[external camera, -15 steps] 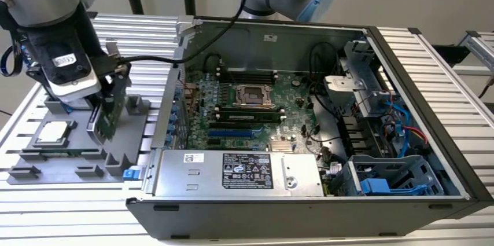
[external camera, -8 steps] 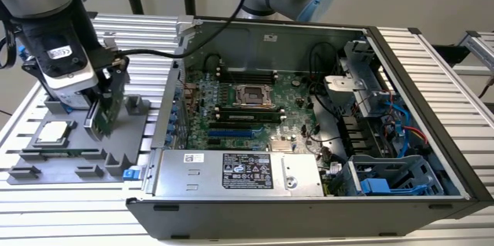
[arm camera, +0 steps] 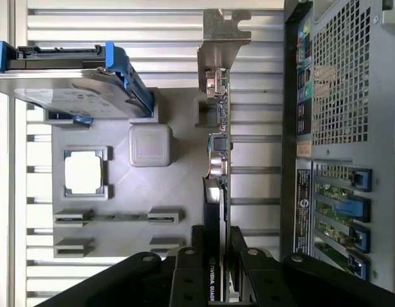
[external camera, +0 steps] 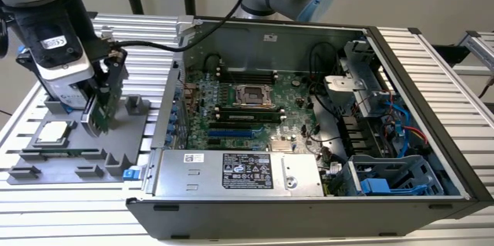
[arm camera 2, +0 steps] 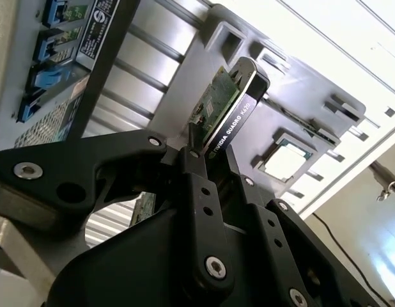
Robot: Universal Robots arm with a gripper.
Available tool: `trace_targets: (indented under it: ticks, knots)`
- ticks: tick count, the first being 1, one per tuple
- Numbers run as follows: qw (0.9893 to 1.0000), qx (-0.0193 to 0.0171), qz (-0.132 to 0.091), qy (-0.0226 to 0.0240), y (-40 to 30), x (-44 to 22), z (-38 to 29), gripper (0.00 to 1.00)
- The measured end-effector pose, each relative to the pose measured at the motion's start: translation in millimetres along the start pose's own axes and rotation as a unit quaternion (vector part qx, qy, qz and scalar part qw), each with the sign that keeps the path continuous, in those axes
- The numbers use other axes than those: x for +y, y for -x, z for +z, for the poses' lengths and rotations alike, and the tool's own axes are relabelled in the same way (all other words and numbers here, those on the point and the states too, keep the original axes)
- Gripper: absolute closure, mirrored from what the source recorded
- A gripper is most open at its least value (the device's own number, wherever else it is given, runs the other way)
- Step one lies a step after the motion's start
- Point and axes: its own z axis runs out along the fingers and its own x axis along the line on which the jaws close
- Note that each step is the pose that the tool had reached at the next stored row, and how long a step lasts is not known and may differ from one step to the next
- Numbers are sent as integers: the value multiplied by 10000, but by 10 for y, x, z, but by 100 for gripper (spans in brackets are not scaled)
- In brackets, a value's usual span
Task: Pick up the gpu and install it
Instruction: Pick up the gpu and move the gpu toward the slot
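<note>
The arm's black gripper [arm camera 2: 213,163] has both fingers [arm camera 2: 199,192] closed tight on the gpu [arm camera 2: 224,112], one against each face of the card. The card stands on edge, with green circuit board on one side, black cooler on the other and a silver bracket [arm camera: 221,35] at one end. It is held over the gray fixture tray [external camera: 115,142], along the tray's edge nearest the computer case [external camera: 432,159]; whether its lower edge touches the tray cannot be told. Well apart from the card, a square silver processor chip [arm camera: 84,173] lies flat in a pocket of the tray, with a small gray block [arm camera: 149,145] between the two. A silver hard drive in a blue frame [arm camera: 63,86] stands in holders at another edge of the tray. The tray rests on a slatted aluminum table [external camera: 69,211], just beside the case at the exterior view's left. The case lies open, showing its green motherboard [external camera: 231,116], the processor socket [external camera: 255,92] and a silver power supply [external camera: 231,171] along the near wall.
</note>
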Motion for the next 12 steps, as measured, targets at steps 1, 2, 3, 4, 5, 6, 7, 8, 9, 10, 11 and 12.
trace_targets:
  ticks: [1,2,3,4,5,6,7,8,9,10,11,12]
  knots:
    - [10000,0,0,0,0,1,-15,100]
    - [10000,0,0,0,0,2,-28,100]
    - [10000,0,0,0,0,3,-43,100]
    - [10000,0,0,0,1,3,-58,100]
    - [10000,0,0,0,0,5,-74,100]
    - [10000,0,0,0,1,5,-87,100]
    - [10000,0,0,0,1,6,-102,100]
    - [10000,0,0,0,1,7,-115,100]
    - [10000,0,0,0,1,8,-128,100]
    - [10000,0,0,0,1,8,-140,100]
    - [10000,0,0,0,1,9,-153,100]
    - [10000,0,0,0,1,10,-165,100]
